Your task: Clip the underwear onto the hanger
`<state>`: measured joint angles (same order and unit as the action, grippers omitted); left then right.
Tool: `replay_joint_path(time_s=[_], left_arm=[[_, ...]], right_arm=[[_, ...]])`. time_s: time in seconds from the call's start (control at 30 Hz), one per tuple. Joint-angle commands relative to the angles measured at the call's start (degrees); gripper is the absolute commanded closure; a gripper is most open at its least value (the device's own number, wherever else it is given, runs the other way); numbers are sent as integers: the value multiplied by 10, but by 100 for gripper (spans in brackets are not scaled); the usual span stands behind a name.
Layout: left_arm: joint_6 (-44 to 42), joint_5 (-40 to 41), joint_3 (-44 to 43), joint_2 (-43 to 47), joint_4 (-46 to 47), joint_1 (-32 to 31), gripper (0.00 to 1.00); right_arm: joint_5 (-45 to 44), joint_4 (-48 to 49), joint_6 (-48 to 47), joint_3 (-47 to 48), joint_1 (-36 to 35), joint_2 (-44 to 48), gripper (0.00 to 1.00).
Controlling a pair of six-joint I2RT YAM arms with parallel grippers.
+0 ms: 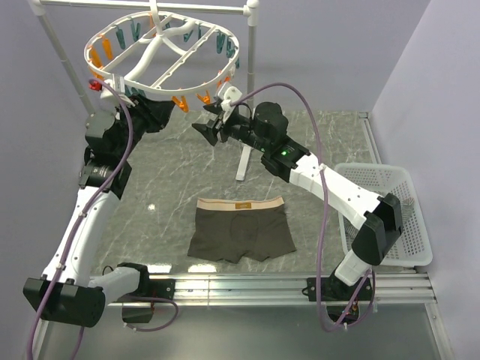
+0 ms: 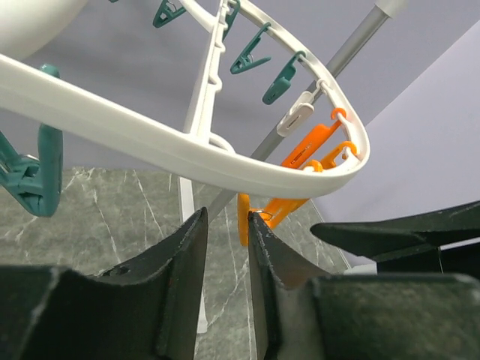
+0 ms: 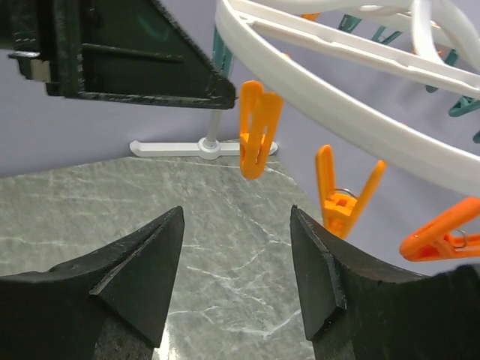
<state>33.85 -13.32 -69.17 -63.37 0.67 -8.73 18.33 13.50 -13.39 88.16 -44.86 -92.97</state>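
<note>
The underwear [image 1: 240, 229], olive-brown with a tan waistband, lies flat on the table, far from both grippers. The hanger [image 1: 161, 52], a white oval ring with orange and teal clothespins, hangs from the rail at the back left. My left gripper [image 1: 169, 114] is just under the ring's near rim; its jaws [image 2: 226, 214] stand a narrow gap apart with nothing between them, and an orange clothespin [image 2: 244, 217] hangs just beyond the tips. My right gripper [image 1: 202, 124] faces it from the right, wide open and empty [image 3: 236, 214], below two orange clothespins [image 3: 257, 127].
The white pole rail stand [image 1: 250, 90] rises behind my right gripper, with its foot [image 1: 241, 161] on the marble table. A white perforated basket [image 1: 390, 176] stands at the right edge. The two grippers' tips are close together under the ring.
</note>
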Motion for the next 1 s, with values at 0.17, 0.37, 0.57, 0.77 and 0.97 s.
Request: replay_joint_path(time_s=[0.17, 0.37, 0.57, 0.77, 0.97], left_arm=[[-5, -1, -25, -24, 40, -2, 72], [0, -10, -28, -27, 48, -2, 65], [5, -22, -25, -23, 53, -2, 63], [-1, -27, -23, -20, 53, -2, 64], [1, -39, -23, -19, 57, -2, 65]], right_arm=[[27, 14, -24, 65, -5, -21, 36], [26, 9, -21, 80, -4, -42, 36], [27, 13, -11, 97, -4, -62, 36], [7, 21, -4, 122, -4, -86, 36], [8, 18, -1, 136, -4, -103, 39]])
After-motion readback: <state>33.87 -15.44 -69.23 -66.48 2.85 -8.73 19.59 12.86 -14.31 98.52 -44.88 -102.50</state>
